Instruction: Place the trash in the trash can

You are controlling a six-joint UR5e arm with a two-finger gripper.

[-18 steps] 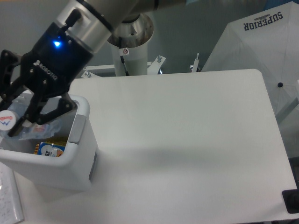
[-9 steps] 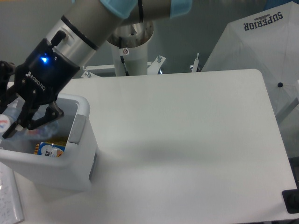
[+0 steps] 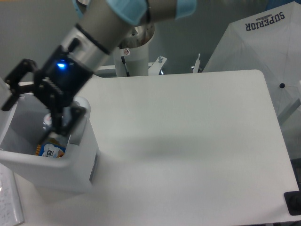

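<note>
Hidden: the gripper [image 3: 35,110] is hanging over the open top of the trash can [image 3: 70,162] and blocking much of the inside; the can's left edge is running out of the picture.
Trash: something pale and clear is showing low inside the can, under the gripper, at [image 3: 47,123]. It is too blurred to tell whether this is the bottle or the wrapper, and its long axis is not readable.
Packet: a yellow-and-blue packet [image 3: 49,149] is lying at the bottom of the can, against the near wall.
Fingers: they are spreading wide apart, one [image 3: 14,87] reaching left above the rim, the other [image 3: 66,125] dipping inside the can, nothing between them.
Table: the table [image 3: 188,141] is carrying the can at its left end.
Arm: the arm [image 3: 110,23] is slanting down from the top centre.
</note>
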